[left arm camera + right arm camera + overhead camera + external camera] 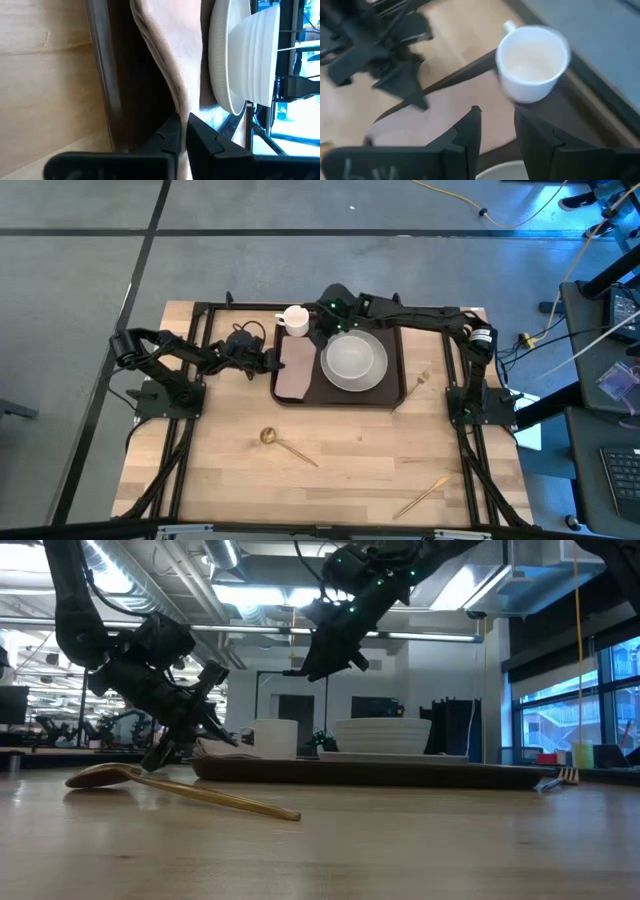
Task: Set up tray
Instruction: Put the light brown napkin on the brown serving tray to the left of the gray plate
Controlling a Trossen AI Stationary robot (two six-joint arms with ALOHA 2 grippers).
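Three pieces already sit in the tray (396,370) at the desk's (350,460) far middle: napkin (294,366), cup (295,319), then plate with bowl (353,361). The left tool (270,362) pinches the napkin's edge (seemingly straightening it); the right tool (322,330) hangs spread and empty beside the cup. Left outside: spoon (285,445), fork (417,381) by the rim, another utensil (422,494) near the front.

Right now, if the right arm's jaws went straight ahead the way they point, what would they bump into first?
Probably the white cup. The right gripper, its jaws open, hovers above the tray with the cup just ahead, though depth is hard to judge; it might meet the napkin beneath instead.
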